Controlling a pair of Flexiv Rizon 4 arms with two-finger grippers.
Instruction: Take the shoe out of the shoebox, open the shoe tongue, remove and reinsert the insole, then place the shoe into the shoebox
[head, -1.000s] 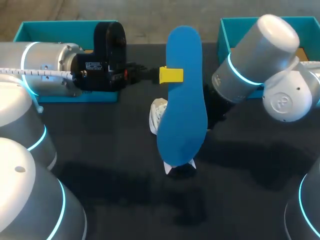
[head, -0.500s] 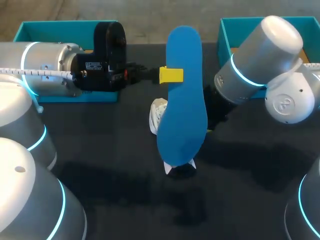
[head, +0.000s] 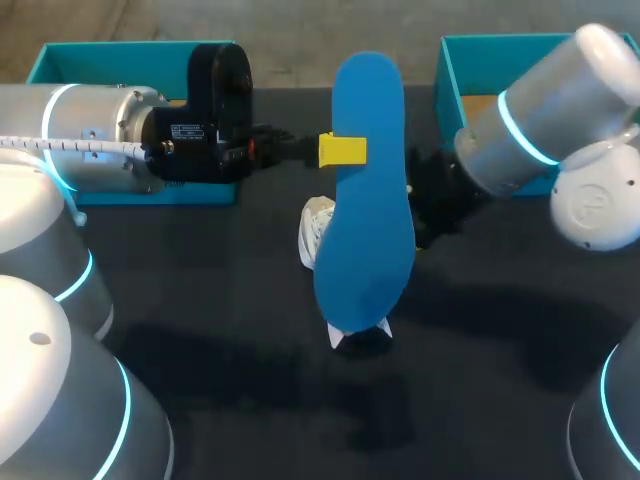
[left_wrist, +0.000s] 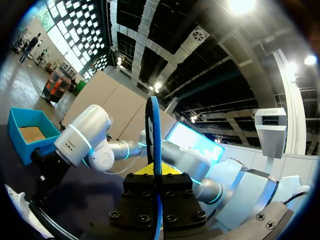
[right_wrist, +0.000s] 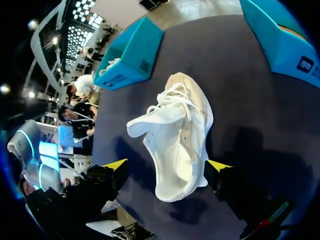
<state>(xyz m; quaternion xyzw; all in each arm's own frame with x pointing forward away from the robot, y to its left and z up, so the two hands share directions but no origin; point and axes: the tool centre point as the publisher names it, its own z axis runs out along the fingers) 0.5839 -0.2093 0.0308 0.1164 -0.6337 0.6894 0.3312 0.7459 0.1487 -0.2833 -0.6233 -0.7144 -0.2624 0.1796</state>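
The left gripper (head: 343, 150) is clamping the blue insole (head: 365, 210) by one long edge and holding it above the middle of the desk (head: 200, 300). Under it the white shoe (right_wrist: 180, 135) is standing upright, laces loose and tongue sticking out. The right gripper (right_wrist: 167, 165) is hanging spread wide over the shoe, with neither yellow tip touching it. Teal shoebox parts (head: 120, 60) are sitting at the desk's two far corners.
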